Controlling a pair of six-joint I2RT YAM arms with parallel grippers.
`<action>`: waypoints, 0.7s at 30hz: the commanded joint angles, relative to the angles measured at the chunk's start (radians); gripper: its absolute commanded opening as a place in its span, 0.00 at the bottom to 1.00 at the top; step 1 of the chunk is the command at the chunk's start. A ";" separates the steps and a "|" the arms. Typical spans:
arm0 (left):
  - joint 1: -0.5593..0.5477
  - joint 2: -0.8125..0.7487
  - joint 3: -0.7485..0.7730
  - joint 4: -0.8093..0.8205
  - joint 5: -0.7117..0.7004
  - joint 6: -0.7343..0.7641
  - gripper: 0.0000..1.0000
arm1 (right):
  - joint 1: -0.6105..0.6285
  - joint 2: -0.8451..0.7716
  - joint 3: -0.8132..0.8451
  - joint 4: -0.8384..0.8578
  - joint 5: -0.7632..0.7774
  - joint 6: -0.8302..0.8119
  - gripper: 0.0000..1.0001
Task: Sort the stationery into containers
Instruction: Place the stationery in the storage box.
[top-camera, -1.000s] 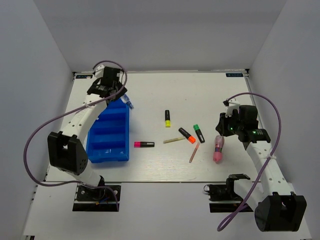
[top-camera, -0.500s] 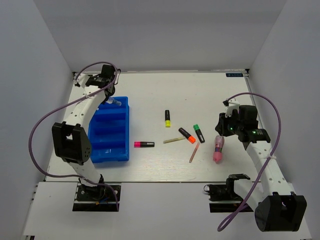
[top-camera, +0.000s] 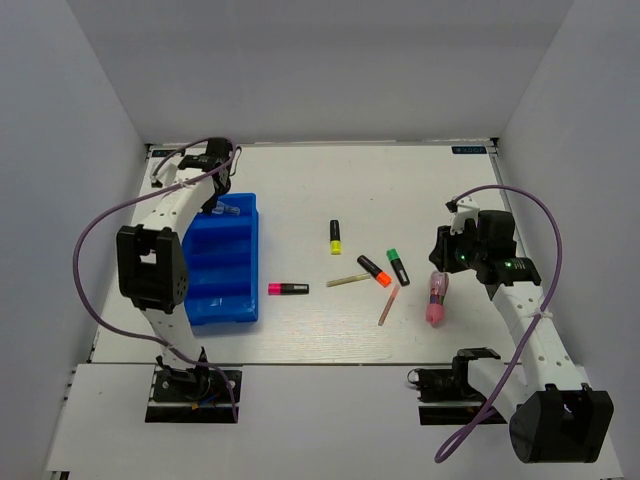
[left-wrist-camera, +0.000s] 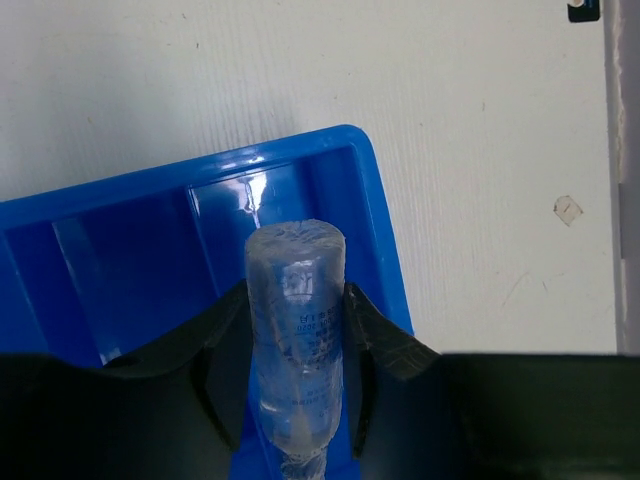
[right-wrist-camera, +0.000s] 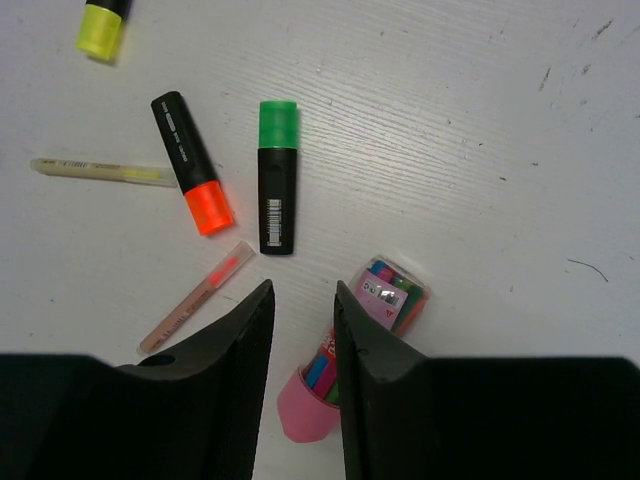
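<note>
My left gripper (top-camera: 219, 203) is shut on the clear-blue pen (left-wrist-camera: 295, 320) and holds it over the far end compartment of the blue tray (top-camera: 243, 290). The tray's far corner also shows in the left wrist view (left-wrist-camera: 375, 240). My right gripper (right-wrist-camera: 302, 295) is open and empty, well above the table, beside the pink tube (right-wrist-camera: 397, 297), which also shows in the top view (top-camera: 436, 298). On the table lie a green highlighter (right-wrist-camera: 277, 190), an orange one (right-wrist-camera: 192, 163), a yellow one (top-camera: 336, 237) and a pink one (top-camera: 288, 289).
A pale yellow stick (right-wrist-camera: 100, 171) lies beside the orange highlighter, and a pink stick (right-wrist-camera: 195, 297) lies just left of my right fingers. White walls close in the table on three sides.
My left arm has swung back and to the left, bringing the pen from the tray's far right corner to over its far compartment. The right arm has not moved.
</note>
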 joint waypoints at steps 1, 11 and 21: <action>0.002 0.019 0.029 0.048 -0.028 -0.037 0.00 | -0.003 0.000 0.041 -0.001 -0.025 0.006 0.34; 0.002 0.075 0.038 0.074 -0.028 -0.015 0.29 | -0.003 0.005 0.042 -0.007 -0.029 -0.005 0.53; -0.011 0.005 -0.051 0.218 0.016 0.145 0.81 | -0.003 0.031 0.050 -0.031 -0.052 -0.018 0.68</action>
